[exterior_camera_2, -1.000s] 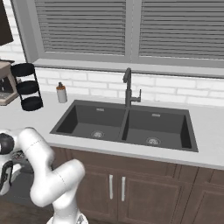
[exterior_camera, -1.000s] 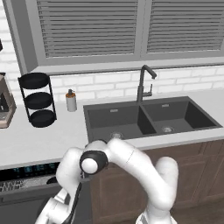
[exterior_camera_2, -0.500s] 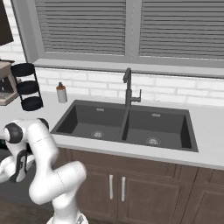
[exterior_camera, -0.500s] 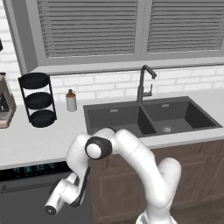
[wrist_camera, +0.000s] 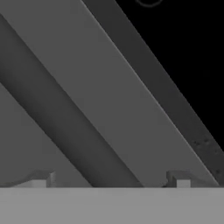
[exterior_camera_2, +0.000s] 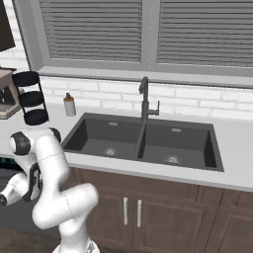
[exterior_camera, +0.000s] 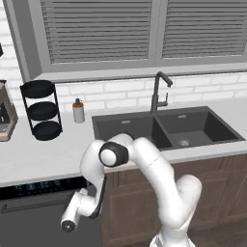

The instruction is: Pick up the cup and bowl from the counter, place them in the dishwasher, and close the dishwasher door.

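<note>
The arm bends down off the front edge of the worktop (exterior_camera: pixel 43 161), its hand lowered in front of the dishwasher (exterior_camera: pixel 34 187), whose dark control strip with bluish displays sits just under the worktop's lip. The dishwasher door (exterior_camera: pixel 29 224) stands upright and shut, a flat dark grey panel below that strip. From the camera on the hand, the door's bar handle (wrist_camera: pixel 65 118) runs slantwise right across the picture, very close, with the grey door face on both sides of it. The gripper (wrist_camera: pixel 111 180) has its fingertips (wrist_camera: pixel 41 180) set far apart, one to either side of the handle; nothing is between them that they press on, and I cannot tell whether they touch the bar.

Up on the worktop, a black three-tier stand (exterior_camera: pixel 41 110) is at the left against the white brick wall, with a grey soap bottle (exterior_camera: pixel 78 111) just beside it. A coffee machine (exterior_camera: pixel 6 113) shows at the far left edge. The black double sink (exterior_camera: pixel 164 128) is set into the worktop to the right of the bottle, and a dark tap (exterior_camera: pixel 158 91) rises behind its middle. Brown wooden cabinets (exterior_camera_2: pixel 148 207) fill the space under the sink. Closed grey blinds (exterior_camera: pixel 144 29) cover the window above.
</note>
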Robot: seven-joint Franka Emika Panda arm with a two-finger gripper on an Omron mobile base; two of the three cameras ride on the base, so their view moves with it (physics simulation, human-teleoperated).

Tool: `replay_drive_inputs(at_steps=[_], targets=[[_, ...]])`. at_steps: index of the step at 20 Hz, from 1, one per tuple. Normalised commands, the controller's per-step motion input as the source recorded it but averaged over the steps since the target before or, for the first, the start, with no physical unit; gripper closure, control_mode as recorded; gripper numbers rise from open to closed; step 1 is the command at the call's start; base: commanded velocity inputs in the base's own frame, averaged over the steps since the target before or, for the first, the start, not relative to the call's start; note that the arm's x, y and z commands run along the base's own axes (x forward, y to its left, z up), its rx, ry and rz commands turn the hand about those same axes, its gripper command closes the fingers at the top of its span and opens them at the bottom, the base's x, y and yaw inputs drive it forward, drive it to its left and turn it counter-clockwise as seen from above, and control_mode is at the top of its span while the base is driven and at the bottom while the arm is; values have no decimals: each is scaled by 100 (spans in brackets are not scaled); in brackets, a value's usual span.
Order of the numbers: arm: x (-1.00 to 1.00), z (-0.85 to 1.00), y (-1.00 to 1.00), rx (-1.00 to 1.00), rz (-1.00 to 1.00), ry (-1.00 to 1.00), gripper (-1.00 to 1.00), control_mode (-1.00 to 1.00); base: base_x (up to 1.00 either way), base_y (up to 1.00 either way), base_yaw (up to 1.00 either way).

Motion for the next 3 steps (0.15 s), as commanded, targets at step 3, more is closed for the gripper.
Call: replay_drive_inputs(at_steps=[3], targets=[[44,-1,-48,3,19,-4,-100,-100,0,0,0]])
